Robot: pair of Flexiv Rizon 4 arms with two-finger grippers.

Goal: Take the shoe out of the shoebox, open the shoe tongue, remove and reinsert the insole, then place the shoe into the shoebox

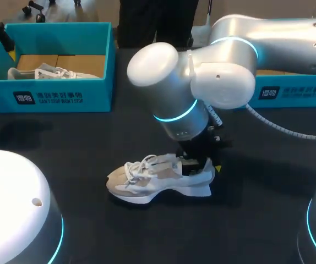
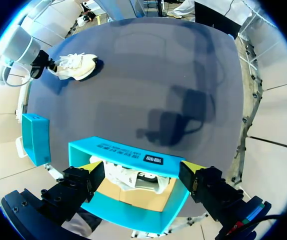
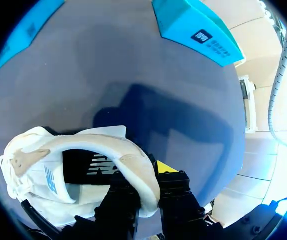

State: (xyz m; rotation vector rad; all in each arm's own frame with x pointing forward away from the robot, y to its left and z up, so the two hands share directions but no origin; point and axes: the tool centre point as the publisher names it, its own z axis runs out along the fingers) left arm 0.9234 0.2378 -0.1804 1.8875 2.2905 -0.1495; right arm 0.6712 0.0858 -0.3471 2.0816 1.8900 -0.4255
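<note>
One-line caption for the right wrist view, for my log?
Right end effector grips the heel collar of the white shoe on the dark table; teal box beyond.

Three cameras over one bench [image 1: 64, 143]
The head camera looks down from above and behind. The left wrist camera faces down from high up, with the shoebox [image 2: 128, 155] under the left pincer [image 2: 142, 169]. The right wrist camera sits close on the shoe [image 3: 83, 142] in the right pincer [image 3: 149, 195]. All three share that shoe.

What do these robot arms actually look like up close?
The left arm and right arm are smooth, rounded silver-white shells with glowing cyan rings at the joints. A ribbed grey cable trails from the right arm. Their fingers are black blocks tipped bright yellow.
</note>
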